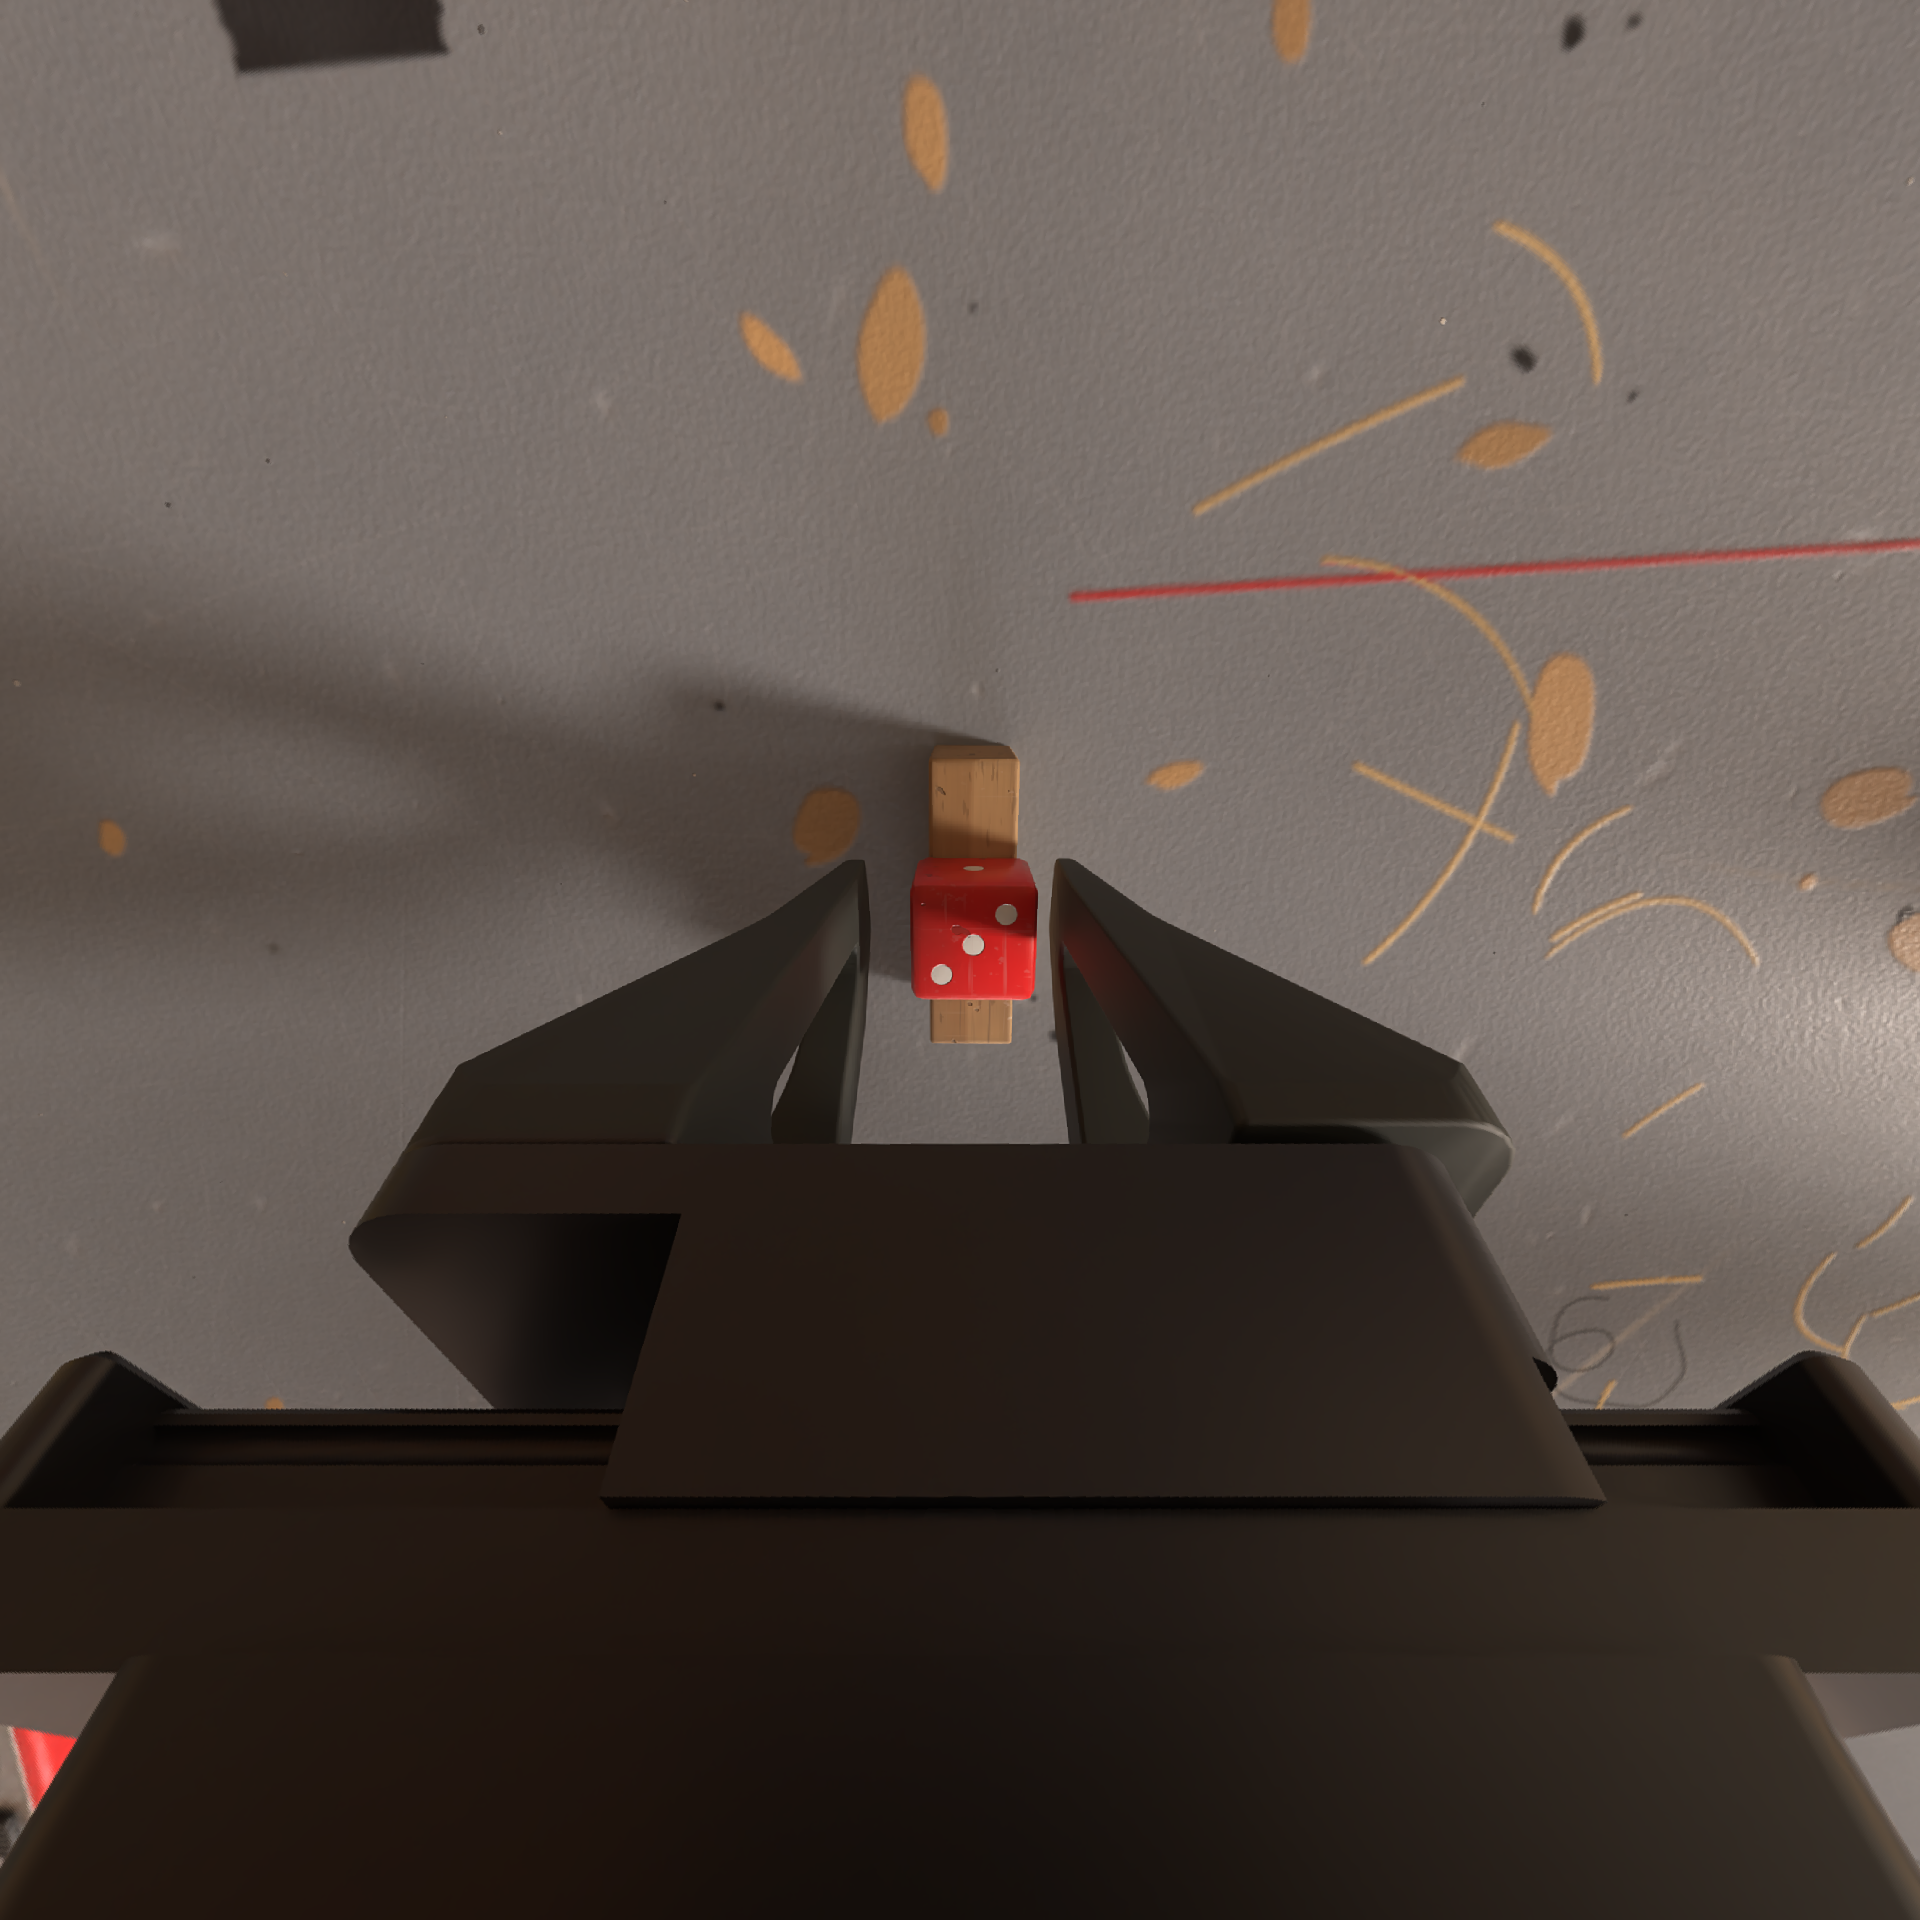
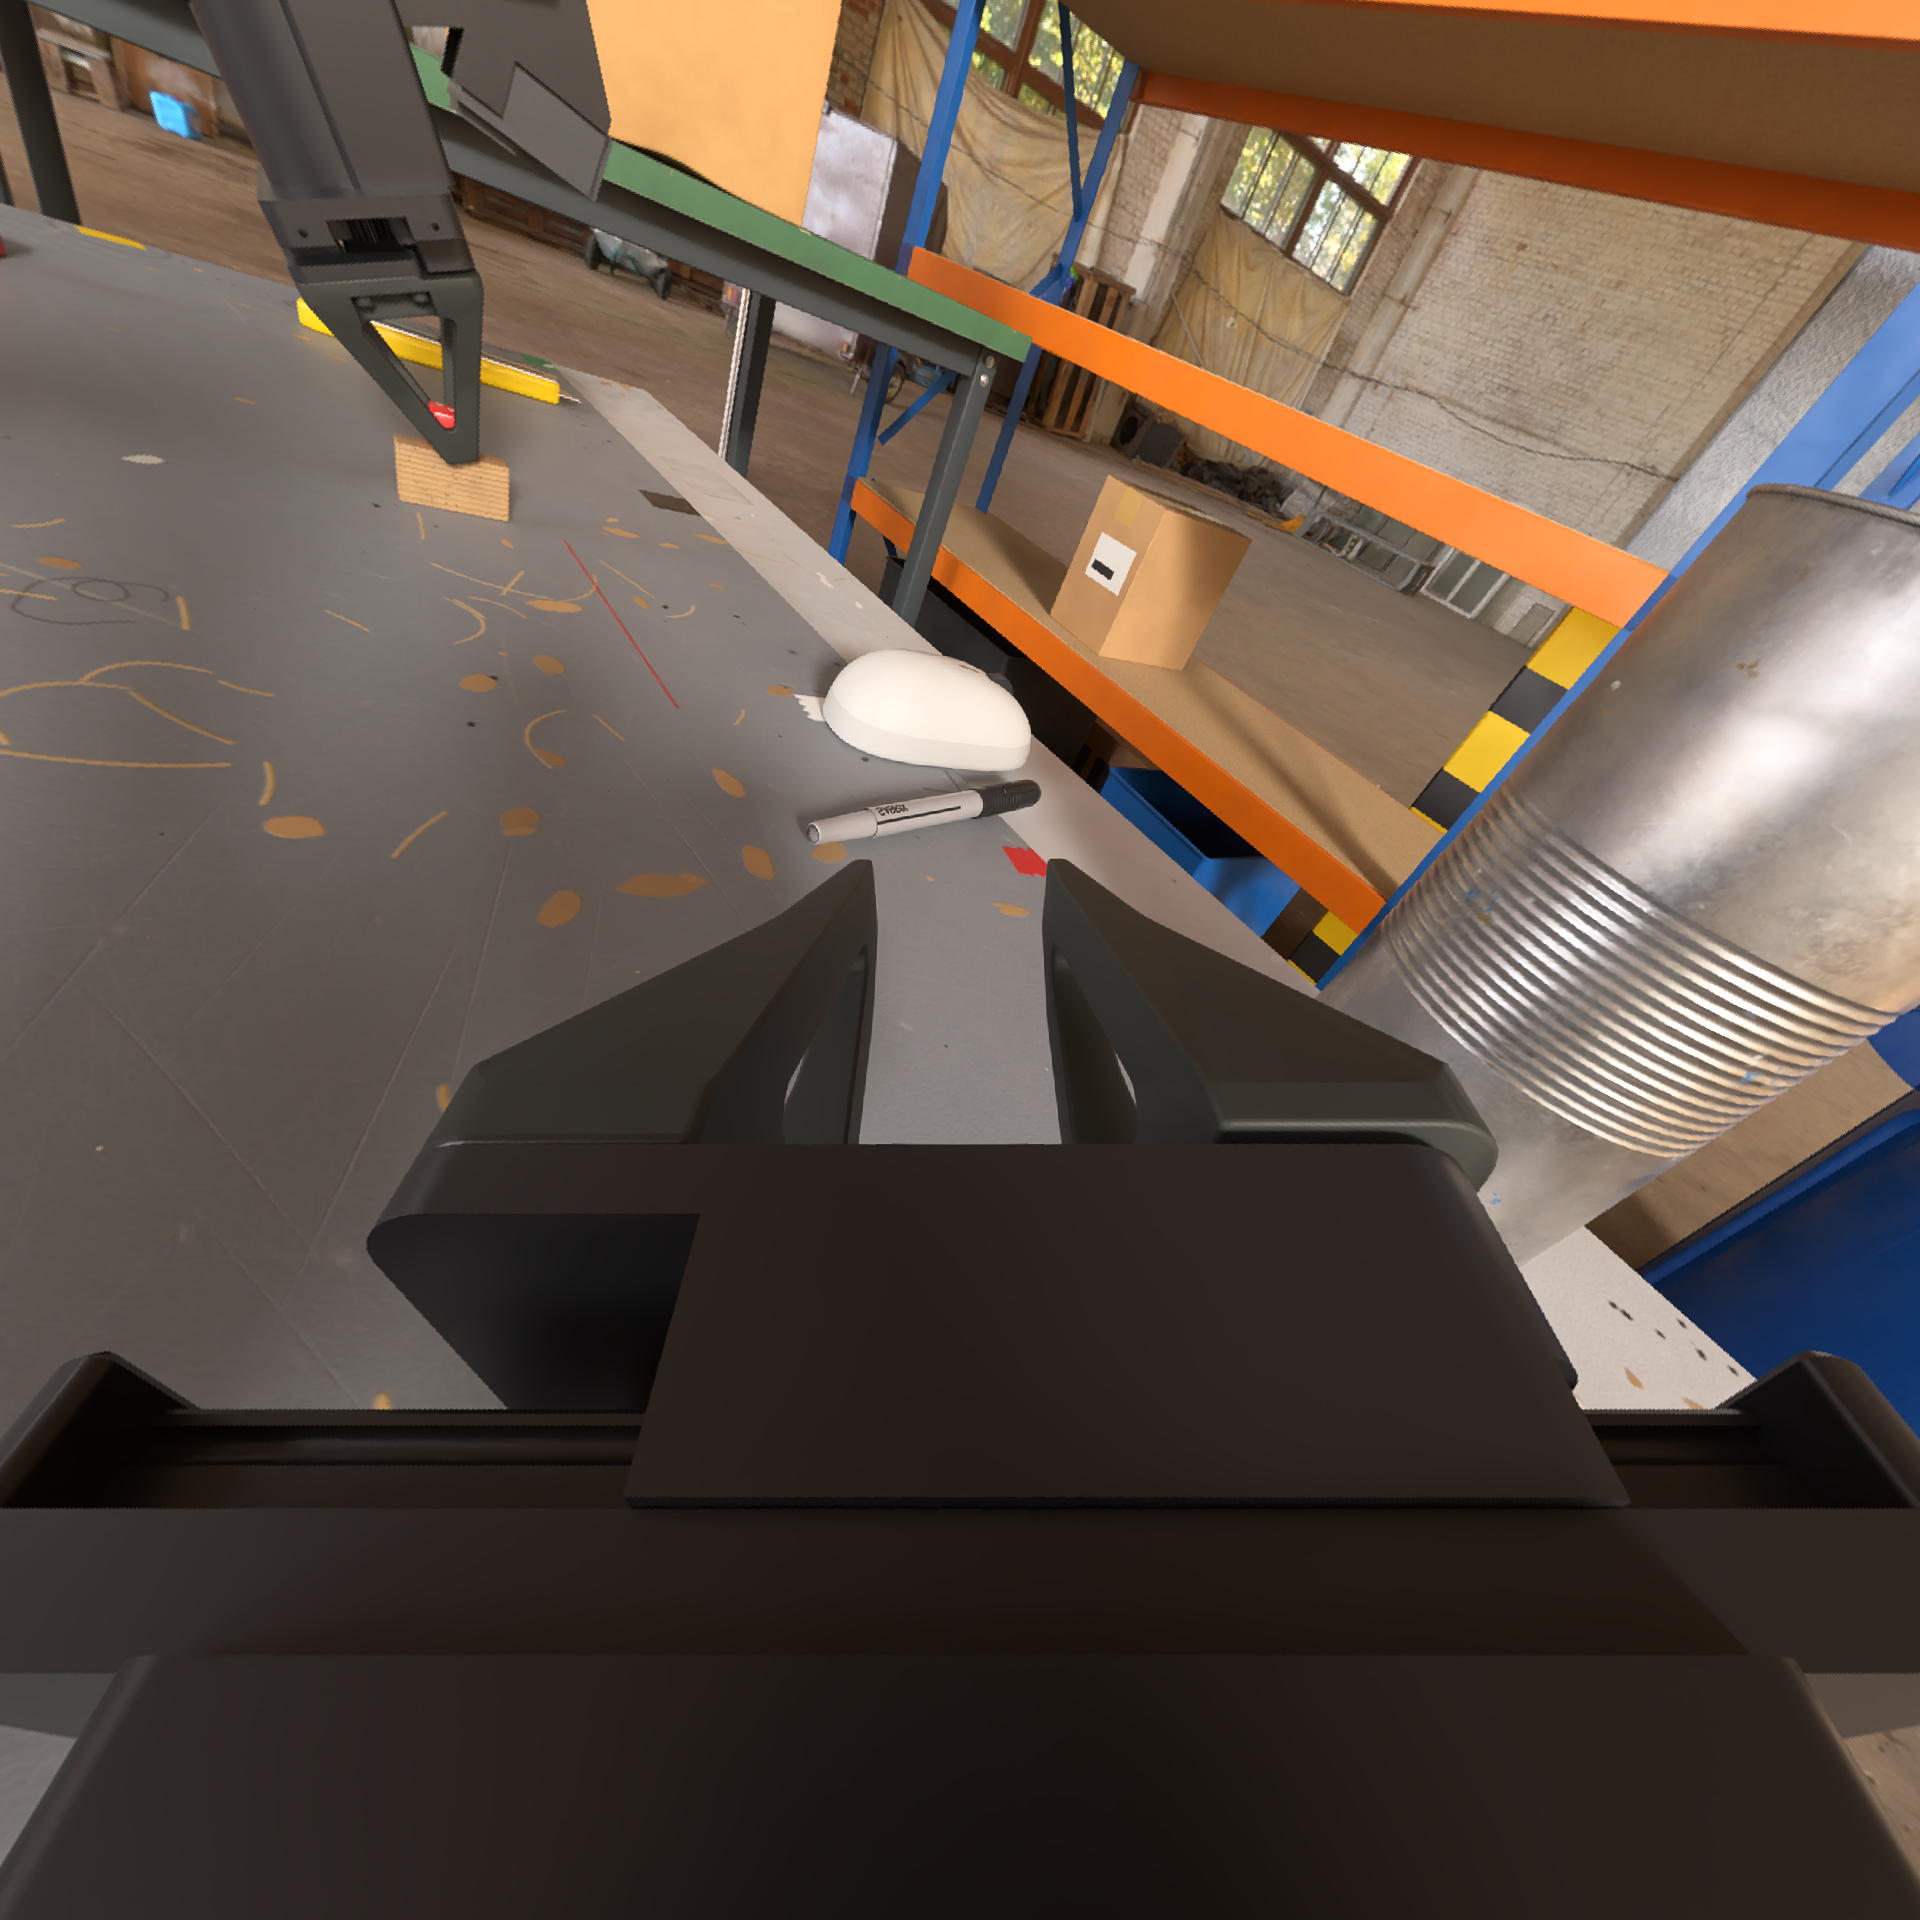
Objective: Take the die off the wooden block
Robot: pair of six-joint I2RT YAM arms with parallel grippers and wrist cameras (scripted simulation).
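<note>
Left wrist view: the red die (image 1: 974, 928) is seen at frame centre, seated on the wooden block (image 1: 974, 800), which lies on the grey, paint-flecked table (image 1: 520, 416). The left gripper (image 1: 959, 883) is spread, one finger at each side of the die with a narrow gap showing on both sides; no contact is yet visible.

Right wrist view: the same left gripper (image 2: 442, 421) is shown at upper left, lowered over the block (image 2: 453, 480), a patch of red visible between its fingers. The right gripper (image 2: 958, 883) is held spread and empty near the table's edge, just below a marker (image 2: 920, 811) and a white mouse (image 2: 928, 710).

The step in hand is judged to be the closing. The fingers should be closed evenly on opposite die faces, above the block's top, and the die then lifted straight up so that the block is not dragged.
</note>
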